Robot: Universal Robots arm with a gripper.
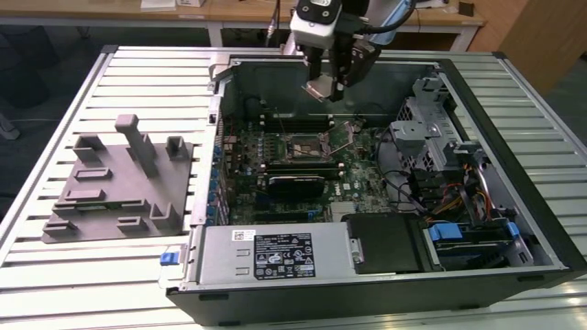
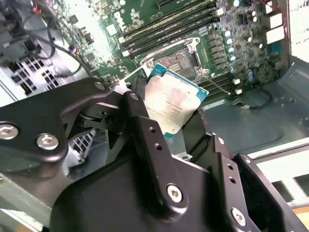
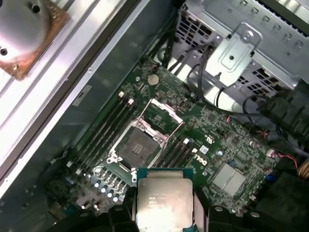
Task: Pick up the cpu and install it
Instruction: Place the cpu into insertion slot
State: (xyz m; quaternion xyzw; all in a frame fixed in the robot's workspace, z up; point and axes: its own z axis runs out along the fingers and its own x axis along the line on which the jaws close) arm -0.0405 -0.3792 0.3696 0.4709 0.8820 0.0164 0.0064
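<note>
My gripper (image 1: 326, 88) hangs above the open computer case, shut on the cpu (image 1: 322, 90), a small square chip with a pale silver top. Both wrist views show the cpu (image 2: 171, 102) (image 3: 164, 198) clamped between the black fingers (image 2: 145, 128). Below it on the green motherboard lies the open socket (image 1: 308, 146) (image 3: 137, 146) (image 2: 176, 58), a dark metal-framed square with its lid raised and its wire lever swung out. The cpu is held in the air, well above the socket and toward the case's back wall.
The case (image 1: 513, 172) lies on its side on a slatted white table. A grey plastic tray (image 1: 119, 185) with upright posts sits at the exterior view's left. Drive cages and cable bundles (image 1: 440, 158) crowd the case's right side; the power supply (image 1: 275, 251) fills its near edge.
</note>
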